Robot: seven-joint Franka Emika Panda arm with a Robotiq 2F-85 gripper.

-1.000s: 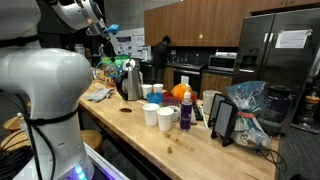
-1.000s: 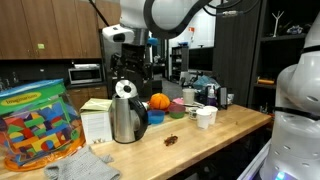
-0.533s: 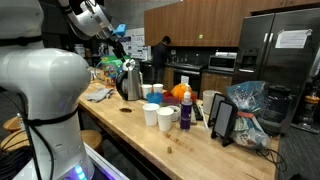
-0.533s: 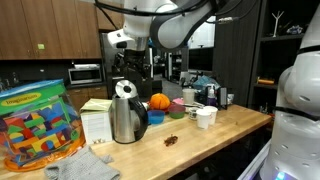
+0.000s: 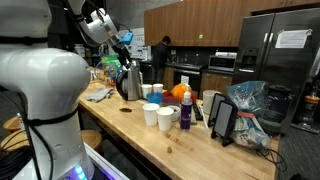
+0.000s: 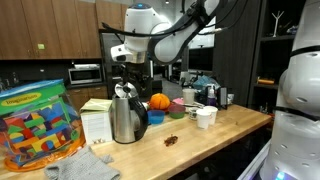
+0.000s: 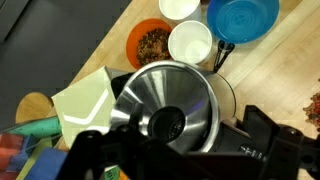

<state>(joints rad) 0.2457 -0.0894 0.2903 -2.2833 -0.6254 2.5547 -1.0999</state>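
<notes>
One steel kettle (image 5: 130, 82) stands upright on the wooden countertop (image 5: 190, 150), its long axis vertical. In the wrist view its round lid knob faces the camera and its black handle lies on the side away from the cups. The gripper (image 7: 170, 152) hangs tilted above the kettle, fingers spread apart to either side of it, grasping nothing.

In the wrist view, beyond the kettle, sit two white cups (image 7: 190, 42), one orange bowl (image 7: 150, 42) and one blue dish (image 7: 243, 15). One pale green box (image 7: 85, 100) lies just beside the kettle.

The room is a kitchen with brown cabinets (image 5: 190, 22) behind the kettle and one steel fridge (image 5: 280, 50) well apart from it.
</notes>
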